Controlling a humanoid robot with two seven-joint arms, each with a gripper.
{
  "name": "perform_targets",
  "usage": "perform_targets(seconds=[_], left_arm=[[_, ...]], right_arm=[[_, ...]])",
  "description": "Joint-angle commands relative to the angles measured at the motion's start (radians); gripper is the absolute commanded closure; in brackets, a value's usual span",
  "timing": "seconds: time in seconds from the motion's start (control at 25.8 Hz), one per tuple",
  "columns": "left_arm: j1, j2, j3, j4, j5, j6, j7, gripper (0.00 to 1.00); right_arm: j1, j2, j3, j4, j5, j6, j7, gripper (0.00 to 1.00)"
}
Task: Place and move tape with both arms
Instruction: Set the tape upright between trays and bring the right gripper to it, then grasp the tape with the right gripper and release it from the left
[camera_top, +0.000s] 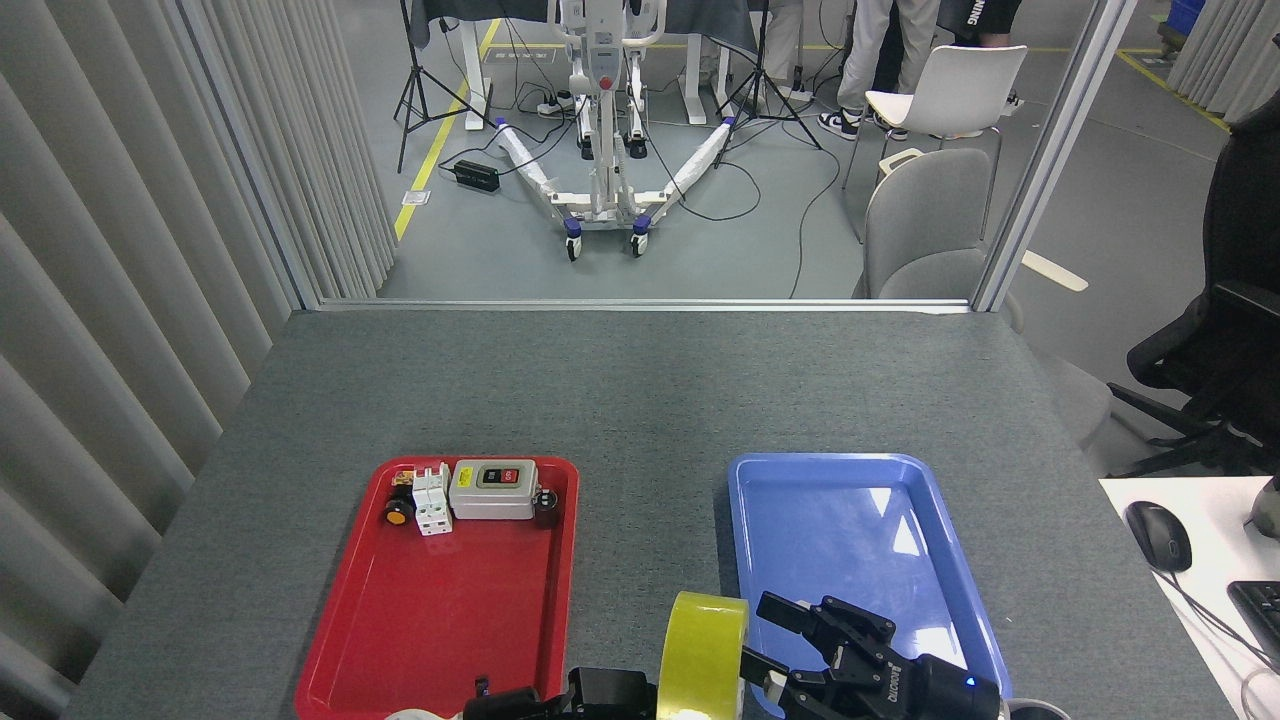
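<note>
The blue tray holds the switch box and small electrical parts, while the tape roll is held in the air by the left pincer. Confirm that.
Wrong tray. In the head view, the switch box and small parts sit in the red tray; the blue tray holds none. The tape roll is indeed held in the air by the left pincer.

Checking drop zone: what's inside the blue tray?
The blue tray shows bare floor with only glare. Its near end is covered by the right pincer, open beside the tape, so that part can't be checked.
</note>
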Motion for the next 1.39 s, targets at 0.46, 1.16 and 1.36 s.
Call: perform_targets(seconds=[0.46,1.16,1.36], left_arm=[[0.0,0.003,0.022,0.003,-0.011,0.0,-0.002,1.0],[-0.002,0.005,0.027,0.017,-0.017,0.0,-0.002,1.0],[-0.002,0.006,0.027,0.017,-0.017,0.0,-0.002,1.0]], right_arm=[[-0.013,0.014,0.047,0.012,0.034,0.0,0.001,0.53],[-0.013,0.07,0.047,0.044,0.1,0.0,0.003,0.7],[-0.013,0.074,0.047,0.046,0.1,0.0,0.005,0.72]])
